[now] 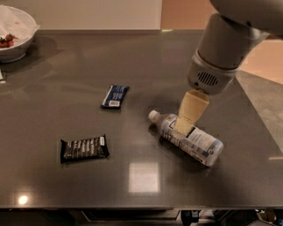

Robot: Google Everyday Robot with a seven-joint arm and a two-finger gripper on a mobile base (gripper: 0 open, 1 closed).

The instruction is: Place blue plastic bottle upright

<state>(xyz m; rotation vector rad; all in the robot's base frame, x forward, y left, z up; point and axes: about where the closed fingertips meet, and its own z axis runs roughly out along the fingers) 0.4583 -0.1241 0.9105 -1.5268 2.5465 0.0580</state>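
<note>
Gripper (pixel 184 127) low over neck end of blue plastic bottle (pixel 201 143) lying flat, cap left; whether spread or pinching cannot be told.

Dark glossy table (pixel 66 57) with a square light reflection (pixel 143 176); pale wall (pixel 88 13) behind. Tool (pixel 184 128) over the table's right half.

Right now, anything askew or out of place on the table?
Yes: the small clear plastic bottle with a white cap lies on its side on the dark grey table, right of centre, cap pointing back-left. The end effector is over its neck end. Nothing looks spilled.
</note>
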